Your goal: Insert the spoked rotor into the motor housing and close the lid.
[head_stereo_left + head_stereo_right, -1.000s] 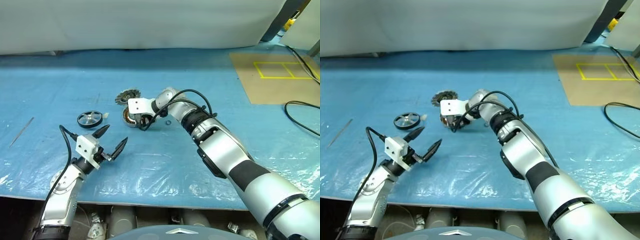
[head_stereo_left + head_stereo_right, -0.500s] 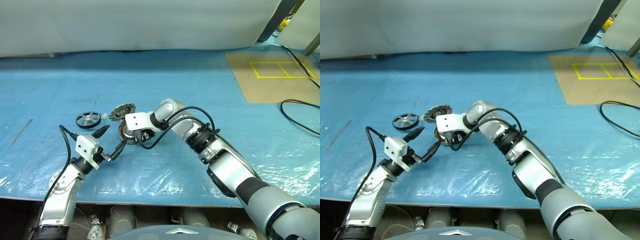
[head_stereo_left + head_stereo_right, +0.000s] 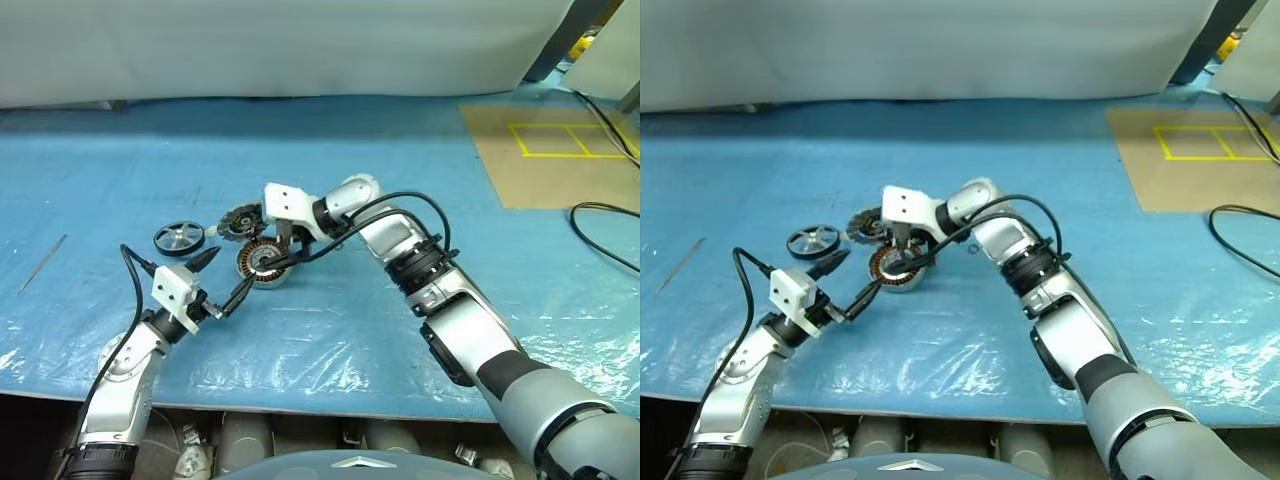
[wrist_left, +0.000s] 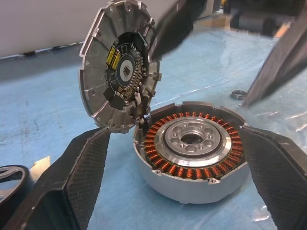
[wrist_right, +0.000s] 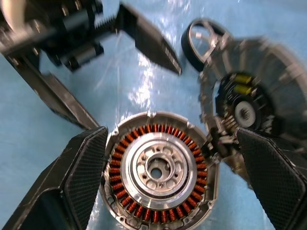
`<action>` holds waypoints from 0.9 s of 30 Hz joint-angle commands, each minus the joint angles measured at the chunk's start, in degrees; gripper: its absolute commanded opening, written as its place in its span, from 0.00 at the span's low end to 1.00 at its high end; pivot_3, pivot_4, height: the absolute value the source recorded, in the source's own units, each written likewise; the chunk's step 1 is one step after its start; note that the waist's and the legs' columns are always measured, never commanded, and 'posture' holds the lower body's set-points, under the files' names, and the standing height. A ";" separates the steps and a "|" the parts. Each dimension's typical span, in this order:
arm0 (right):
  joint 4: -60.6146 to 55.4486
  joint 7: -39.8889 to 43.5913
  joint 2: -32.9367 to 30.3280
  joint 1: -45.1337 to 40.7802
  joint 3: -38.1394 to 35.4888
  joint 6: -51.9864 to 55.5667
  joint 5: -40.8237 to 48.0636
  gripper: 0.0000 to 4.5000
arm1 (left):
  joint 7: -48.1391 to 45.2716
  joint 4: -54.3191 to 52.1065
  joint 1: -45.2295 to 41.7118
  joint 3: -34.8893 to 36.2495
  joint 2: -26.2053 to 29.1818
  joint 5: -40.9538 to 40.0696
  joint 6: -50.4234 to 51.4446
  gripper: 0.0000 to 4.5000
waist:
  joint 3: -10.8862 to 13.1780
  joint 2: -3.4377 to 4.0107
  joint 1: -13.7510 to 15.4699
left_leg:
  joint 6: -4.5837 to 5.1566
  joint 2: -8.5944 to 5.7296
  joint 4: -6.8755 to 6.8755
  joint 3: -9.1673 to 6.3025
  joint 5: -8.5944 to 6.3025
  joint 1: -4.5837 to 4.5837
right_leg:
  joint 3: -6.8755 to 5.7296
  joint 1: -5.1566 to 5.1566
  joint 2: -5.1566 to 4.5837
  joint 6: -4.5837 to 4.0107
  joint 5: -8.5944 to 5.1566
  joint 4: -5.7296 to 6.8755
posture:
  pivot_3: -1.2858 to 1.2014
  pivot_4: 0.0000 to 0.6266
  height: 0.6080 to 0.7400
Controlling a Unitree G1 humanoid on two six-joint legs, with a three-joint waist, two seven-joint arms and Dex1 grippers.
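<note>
Left gripper low at 8 o'clock, forearm angled up toward 1 o'clock, fingers spread wide, nothing held. Right arm reaches across from 4 o'clock, wrist bent, right gripper pointing down near centre, fingers splayed, empty.

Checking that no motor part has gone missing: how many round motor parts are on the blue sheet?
3. The motor housing sits between the grippers, the lid leans tilted against its far side, and the spoked rotor lies flat further to the robot's left.
</note>
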 commanded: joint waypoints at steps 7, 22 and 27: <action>-7.77 -6.07 -5.25 7.08 -5.36 3.35 5.46 1.00 | -2.14 -0.18 1.10 -0.31 0.39 -0.70 -0.45 1.00 | -0.01 -0.01 0.09 | 0.00 -0.02 0.11 0.00 0.00 0.09 | 0.02 0.12 -0.04 -0.20 -0.12 0.01 | 0.52 0.24 1.00; -5.44 -22.80 -9.09 18.89 -16.43 1.57 10.51 1.00 | -4.38 -0.06 2.71 -0.60 -0.18 -1.27 -1.33 1.00 | -0.01 -0.02 0.07 | -0.02 -0.05 0.09 0.01 0.02 0.10 | 0.07 0.11 -0.01 -0.09 -0.06 -0.01 | 0.52 0.24 1.00; -9.37 -22.46 -9.67 25.45 -15.05 3.70 11.41 1.00 | -4.35 -0.75 4.12 -1.04 -0.64 -1.41 -1.75 1.00 | -0.01 -0.02 0.17 | -0.01 -0.05 0.09 0.01 0.01 0.09 | 0.06 0.11 -0.01 -0.10 -0.07 -0.04 | 0.52 0.24 1.00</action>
